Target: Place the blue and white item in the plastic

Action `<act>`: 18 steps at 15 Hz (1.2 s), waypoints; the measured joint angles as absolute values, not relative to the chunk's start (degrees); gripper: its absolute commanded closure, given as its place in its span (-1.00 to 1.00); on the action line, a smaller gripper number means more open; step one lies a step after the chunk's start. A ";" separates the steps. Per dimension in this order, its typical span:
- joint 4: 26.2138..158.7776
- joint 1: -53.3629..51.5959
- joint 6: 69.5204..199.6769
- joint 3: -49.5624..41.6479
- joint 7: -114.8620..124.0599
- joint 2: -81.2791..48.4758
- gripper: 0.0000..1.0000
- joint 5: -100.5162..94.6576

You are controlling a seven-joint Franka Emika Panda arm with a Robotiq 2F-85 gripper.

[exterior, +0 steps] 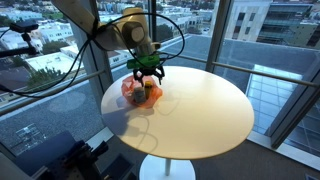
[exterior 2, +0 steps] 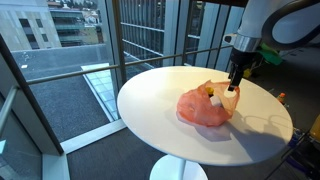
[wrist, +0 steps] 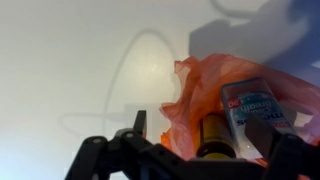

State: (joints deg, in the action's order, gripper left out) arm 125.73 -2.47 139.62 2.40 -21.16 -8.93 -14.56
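Arm (exterior 2: 262, 22) reaching downward, jaws spread wide

I work in what looks like a high-rise office or lounge. Floor-to-ceiling glass windows (exterior 2: 150, 35) with dark frames stand beside my round white table (exterior: 205, 115). City buildings (exterior 2: 78, 25) lie below, outside.

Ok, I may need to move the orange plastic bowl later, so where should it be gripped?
Likely pinch the crinkled rim of the plastic from above, one finger inside, one outside, on the side away from the blue and white item. The wall looks thin and floppy, so squeezing across it would probably crush it.
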 measured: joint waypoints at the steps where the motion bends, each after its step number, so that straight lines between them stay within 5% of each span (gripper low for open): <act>1: 126.22 -2.46 140.66 2.23 -20.48 -9.01 -1.00 -14.56; 6: 127.99 -2.42 142.83 1.14 -16.71 -9.22 -0.92 -14.56; 7: 128.37 -2.37 142.99 0.91 -15.86 -9.21 -0.48 -14.56; 9: 129.21 -2.21 143.49 0.55 -14.47 -9.21 -0.39 -14.56; 16: 130.75 -1.15 144.24 -0.07 -12.97 -8.95 0.77 -14.48; 18: 130.95 -0.55 144.24 -0.30 -12.97 -8.60 0.95 -14.46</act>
State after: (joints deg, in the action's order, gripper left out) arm 130.95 -0.55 144.24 -0.30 -12.97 -8.60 -14.46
